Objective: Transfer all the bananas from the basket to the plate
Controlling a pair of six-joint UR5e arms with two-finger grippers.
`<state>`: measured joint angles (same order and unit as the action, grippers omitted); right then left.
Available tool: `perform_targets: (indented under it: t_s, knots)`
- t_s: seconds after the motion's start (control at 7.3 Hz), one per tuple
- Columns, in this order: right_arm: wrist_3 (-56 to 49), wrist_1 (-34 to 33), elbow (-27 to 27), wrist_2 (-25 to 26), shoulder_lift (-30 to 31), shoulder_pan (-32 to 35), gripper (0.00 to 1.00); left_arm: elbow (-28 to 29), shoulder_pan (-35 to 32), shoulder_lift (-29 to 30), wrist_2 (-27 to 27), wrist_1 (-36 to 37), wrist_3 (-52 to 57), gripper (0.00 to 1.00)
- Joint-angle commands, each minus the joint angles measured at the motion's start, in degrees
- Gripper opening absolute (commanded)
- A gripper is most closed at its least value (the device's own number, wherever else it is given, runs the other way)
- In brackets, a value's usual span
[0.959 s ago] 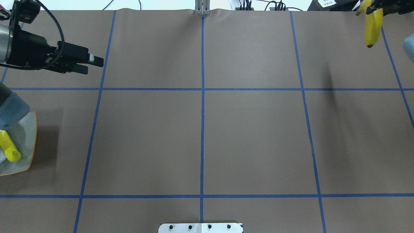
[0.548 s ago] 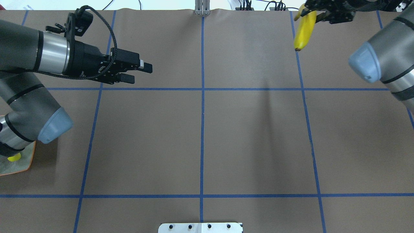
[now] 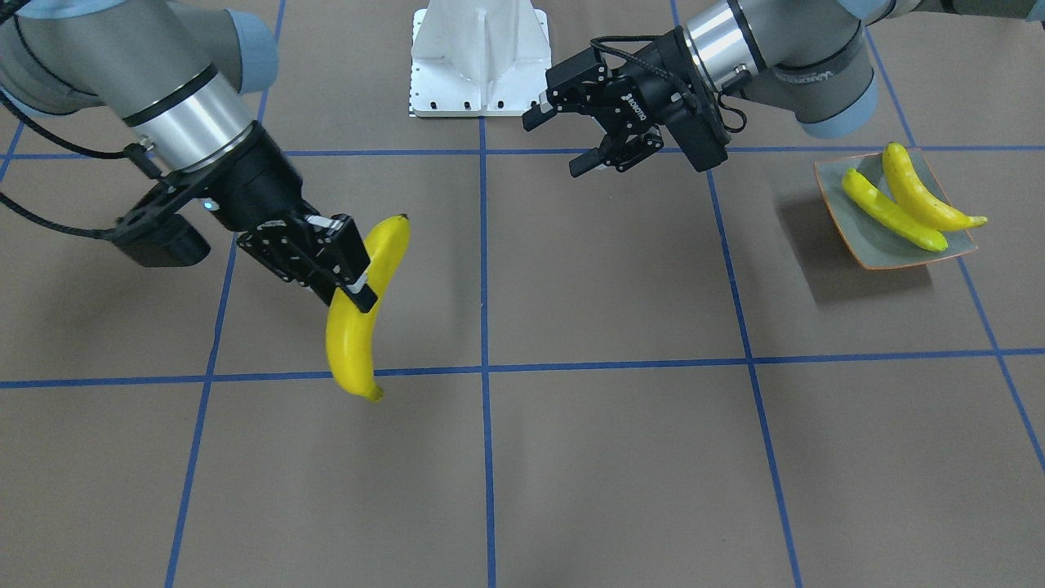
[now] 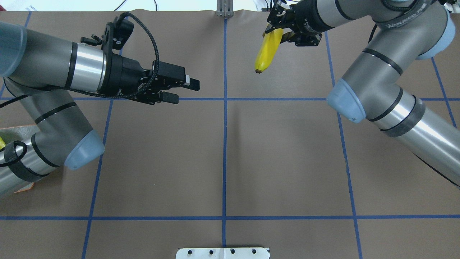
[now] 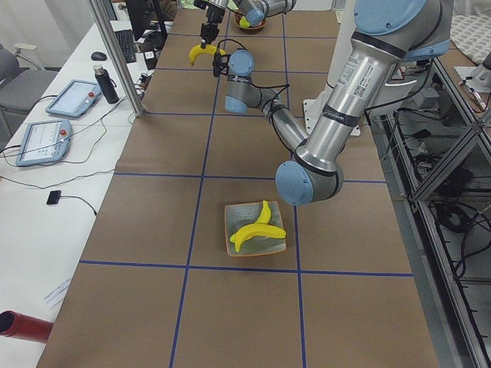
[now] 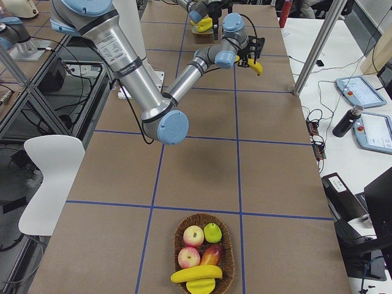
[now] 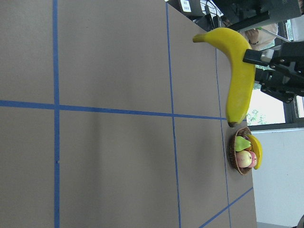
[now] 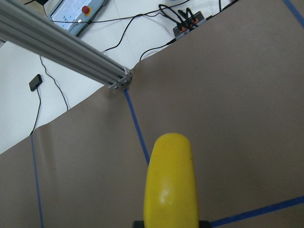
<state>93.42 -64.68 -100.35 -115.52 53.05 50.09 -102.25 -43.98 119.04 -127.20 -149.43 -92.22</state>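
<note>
We saw the right pincer point(image 3: 362, 282) clamped on one banana point(image 3: 351, 343), which hung clear above the table point(image 3: 620, 457). The left pincer point(image 3: 555, 144) stood with its jaws apart, between that banana and the plate point(image 3: 878, 245), where two bananas point(image 3: 891, 211) lay together; another banana point(image 6: 196, 274) sat in the basket point(image 6: 229, 254).

There were two hands, left hand point(image 3: 555, 145) and right hand point(image 3: 357, 282); one plate point(image 3: 878, 245) with two bananas point(image 3: 922, 200); one held banana point(image 3: 347, 343); one basket point(image 6: 232, 260) with at least one banana point(image 6: 196, 274) and four other fruits point(image 6: 193, 235).
</note>
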Motion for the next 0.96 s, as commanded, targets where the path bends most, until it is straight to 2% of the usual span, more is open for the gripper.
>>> perform_targets:
  t_s: [0.0, 0.41, 0.82]
  knots:
    - [4.7, 3.9, -2.6, 1.6, -0.3, -4.5, 0.00, -0.1, 0.9, 0.4, 0.0, -0.2, -0.1, 1.00]
    - [6.6, 3.8, -4.9, 8.3, -1.6, -9.8, 0.00, -0.1, 2.3, 0.6, 0.0, -0.2, 0.0, 1.00]
    - [7.6, 3.8, -5.6, 12.8, -2.3, -14.1, 0.00, -0.3, 2.5, 0.6, 0.0, -0.3, 0.0, 1.00]
